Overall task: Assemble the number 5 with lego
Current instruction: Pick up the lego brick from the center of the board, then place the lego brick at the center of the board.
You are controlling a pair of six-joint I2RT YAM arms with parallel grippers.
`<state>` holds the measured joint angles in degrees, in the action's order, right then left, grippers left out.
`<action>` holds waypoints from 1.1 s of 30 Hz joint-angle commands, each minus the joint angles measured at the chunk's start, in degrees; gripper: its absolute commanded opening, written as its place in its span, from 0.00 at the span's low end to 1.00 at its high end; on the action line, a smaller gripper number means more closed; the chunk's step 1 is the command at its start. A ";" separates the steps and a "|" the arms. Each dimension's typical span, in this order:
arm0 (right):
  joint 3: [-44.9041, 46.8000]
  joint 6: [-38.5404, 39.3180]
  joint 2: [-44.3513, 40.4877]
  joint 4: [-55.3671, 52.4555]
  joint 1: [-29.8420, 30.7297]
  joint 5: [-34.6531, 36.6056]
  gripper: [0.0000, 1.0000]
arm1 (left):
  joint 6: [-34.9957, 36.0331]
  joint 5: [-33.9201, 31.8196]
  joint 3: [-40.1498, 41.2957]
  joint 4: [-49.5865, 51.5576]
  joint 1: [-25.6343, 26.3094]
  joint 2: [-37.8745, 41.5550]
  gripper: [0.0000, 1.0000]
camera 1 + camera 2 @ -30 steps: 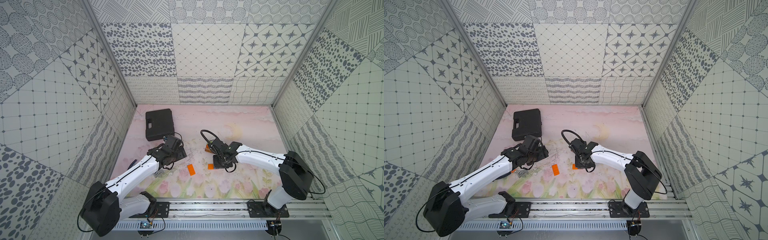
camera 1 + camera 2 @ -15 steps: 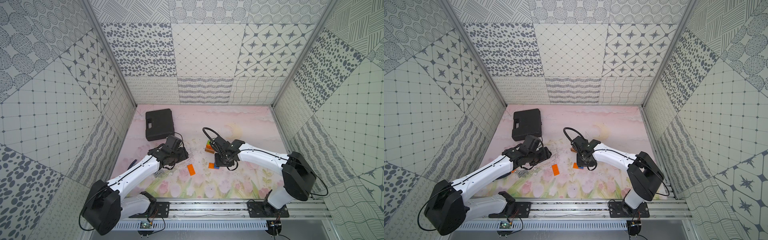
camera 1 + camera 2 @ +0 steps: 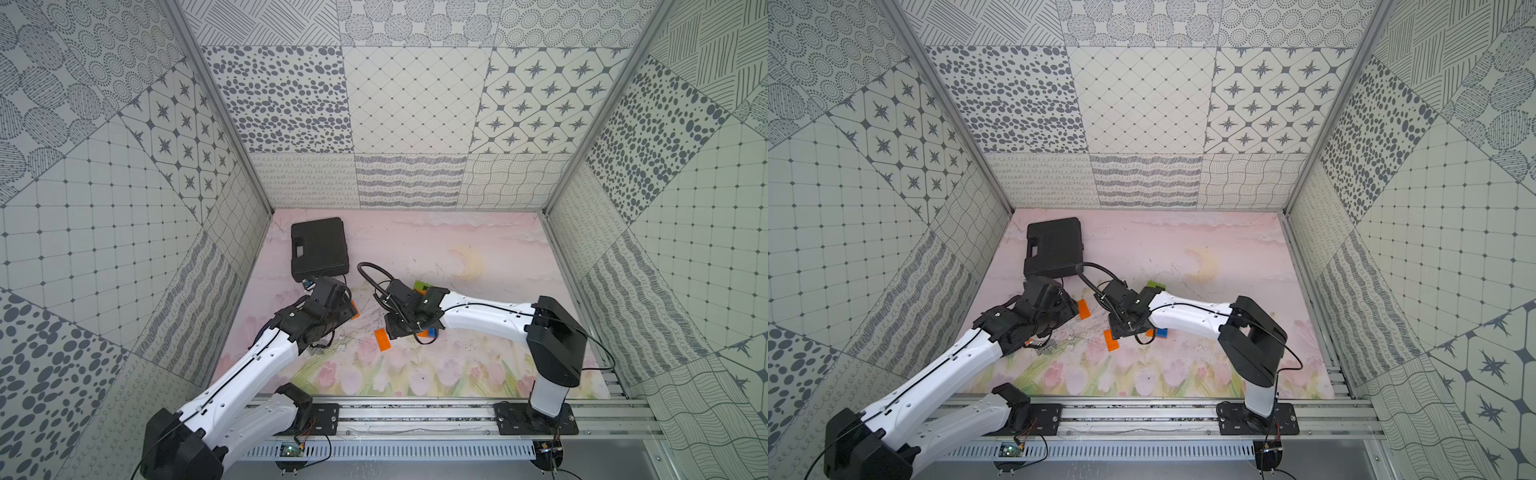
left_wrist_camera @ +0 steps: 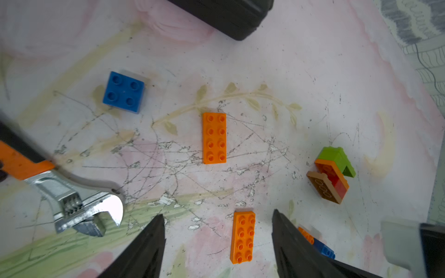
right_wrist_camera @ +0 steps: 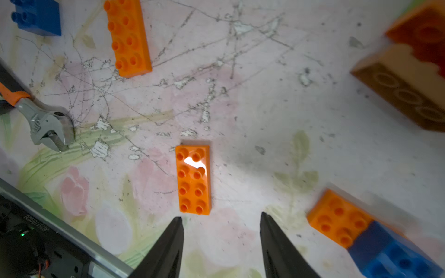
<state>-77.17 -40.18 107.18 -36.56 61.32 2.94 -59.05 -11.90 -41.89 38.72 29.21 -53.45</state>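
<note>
From where I stood, the 5 was nowhere near made. Two bits of joining were all I could count. One was a stack (image 4: pixel 332 173) of green, orange, red and brown bricks lying tipped on its side. The other was an orange-blue pair (image 5: pixel 361 231) flat on the mat (image 3: pixel 457 249), apart from the stack. Neither read as a numeral (and I could not tell how firmly the stack's layers were pressed home).

The rest lay loose, studs up, none touching another: an orange brick (image 5: pixel 192 179), a second orange brick (image 4: pixel 214 138) further toward the case (image 3: pixel 318 249), and a blue square (image 4: pixel 124 91) beyond that. The wrench (image 4: pixel 72 199) lay off to the side and was no part of the build.

The right gripper (image 5: pixel 220 216) hung low over the mat, jaws apart with nothing between them. The orange brick lay just ahead of its tips and the orange-blue pair off to one side. The left gripper (image 4: pixel 218 214) was likewise parted and empty, pointing at that same orange brick from the other side.

By my reckoning most of the job remained. Three loose bricks had to be pressed on, and the two joined pieces brought together into the bars and offsets of a 5. The orange brick looked the likely next pick, though I could not say which arm would take it.
</note>
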 commanded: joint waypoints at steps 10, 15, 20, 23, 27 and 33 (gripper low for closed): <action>-12.82 -0.02 14.62 -8.28 4.24 4.47 0.55 | -15.35 -19.42 4.62 19.36 -0.65 17.09 0.74; -13.71 -0.59 16.31 -11.01 4.60 6.17 0.43 | -15.40 -19.99 4.62 19.98 -0.74 17.98 0.75; -11.82 0.16 14.26 -13.05 4.53 7.44 0.28 | -14.41 -19.21 4.97 19.25 -0.60 18.31 0.75; -7.28 3.05 8.13 -11.18 4.17 7.53 0.23 | -11.84 -17.29 5.11 17.02 -0.65 18.13 0.76; 5.25 9.03 -4.84 -2.21 2.48 6.38 0.20 | -7.26 -12.72 5.82 11.62 -0.65 17.30 0.76; 20.96 27.29 -17.12 5.48 -0.59 -2.89 0.21 | 0.21 -0.97 7.11 0.05 -0.65 11.89 0.77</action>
<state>-60.36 -25.10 92.14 -36.53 61.56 4.99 -67.20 -23.05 -35.44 49.65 28.71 -38.22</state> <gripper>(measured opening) 0.343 0.765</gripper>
